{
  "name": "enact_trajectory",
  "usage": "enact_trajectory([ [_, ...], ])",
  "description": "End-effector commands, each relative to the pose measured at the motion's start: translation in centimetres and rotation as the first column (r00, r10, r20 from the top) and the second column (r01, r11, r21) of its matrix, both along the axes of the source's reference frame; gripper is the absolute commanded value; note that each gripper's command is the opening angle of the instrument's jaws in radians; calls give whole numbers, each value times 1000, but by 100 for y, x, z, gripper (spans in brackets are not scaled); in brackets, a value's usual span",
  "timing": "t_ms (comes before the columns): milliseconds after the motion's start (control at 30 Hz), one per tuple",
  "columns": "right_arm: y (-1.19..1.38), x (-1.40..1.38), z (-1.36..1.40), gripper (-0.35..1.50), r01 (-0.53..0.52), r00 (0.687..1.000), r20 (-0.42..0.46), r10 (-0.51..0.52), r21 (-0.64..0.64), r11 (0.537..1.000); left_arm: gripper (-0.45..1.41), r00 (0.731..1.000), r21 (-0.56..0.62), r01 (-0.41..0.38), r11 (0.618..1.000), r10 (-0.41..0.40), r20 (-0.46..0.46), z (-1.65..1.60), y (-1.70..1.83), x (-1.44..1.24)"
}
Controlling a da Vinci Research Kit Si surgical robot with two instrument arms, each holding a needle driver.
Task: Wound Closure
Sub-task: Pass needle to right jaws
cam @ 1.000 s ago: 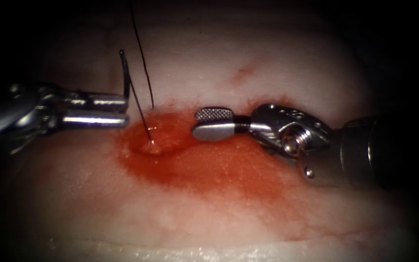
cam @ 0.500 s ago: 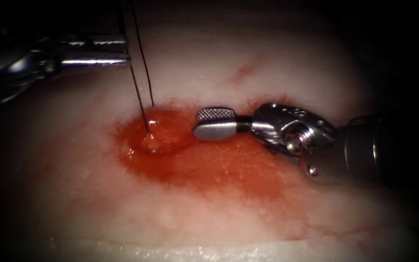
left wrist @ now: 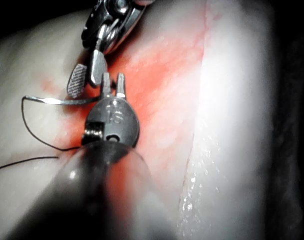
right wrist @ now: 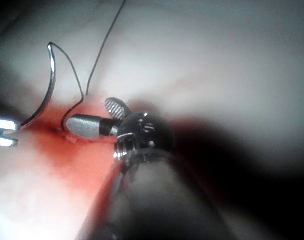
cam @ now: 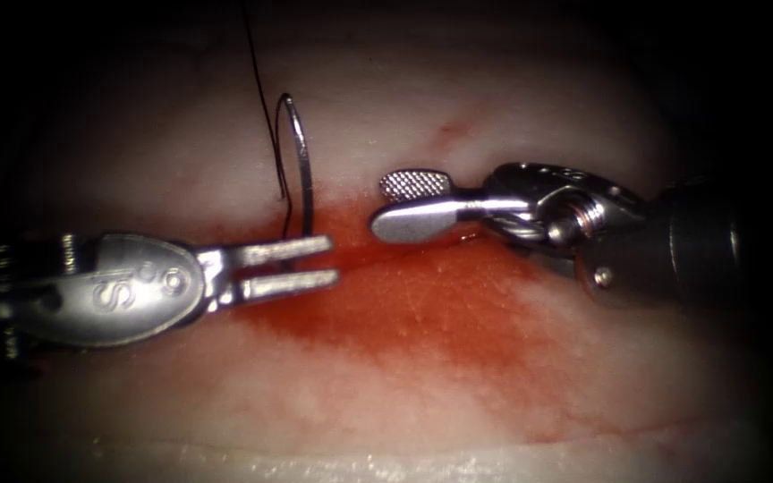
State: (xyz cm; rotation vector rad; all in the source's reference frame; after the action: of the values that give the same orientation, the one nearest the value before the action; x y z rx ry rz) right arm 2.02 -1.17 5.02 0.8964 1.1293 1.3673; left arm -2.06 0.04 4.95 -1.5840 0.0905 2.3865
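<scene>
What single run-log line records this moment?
left tool: at needle lower end, grip unclear | right tool: open, empty | needle: upright, lower end hidden behind left tool | thread: beside needle

Darkness surrounds the lit field on every side but the bottom.

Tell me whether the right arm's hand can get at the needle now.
Probably yes. The right hand, open and empty, sits just right of the needle, bare tissue between. The needle's upper curve stands free; its lower end is at the left hand. Thread hangs close beside it.
</scene>
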Motion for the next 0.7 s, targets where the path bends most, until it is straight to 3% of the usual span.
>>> enact_trajectory([
  [33, 1, 10, 5, 103, -2, 1000, -6, 2, 18, 1000, -45, 1000, -14, 3, 1000, -3, -20, 10, -5, -7],
  [133, 4, 19, 5, 128, -13, 1000, -8, 14, 80, 997, -45, 998, -90, -10, 996, 4, -65, 30, -25, -10],
  [200, 4, 26, 5, 133, 3, 1000, -11, -2, 104, 995, -45, 997, -102, -12, 995, 5, -71, 34, -29, -11],
  [700, -3, 64, 5, 113, 55, 998, -48, -50, 111, 992, -45, 996, -130, -30, 991, 18, -88, 28, -23, -11],
])
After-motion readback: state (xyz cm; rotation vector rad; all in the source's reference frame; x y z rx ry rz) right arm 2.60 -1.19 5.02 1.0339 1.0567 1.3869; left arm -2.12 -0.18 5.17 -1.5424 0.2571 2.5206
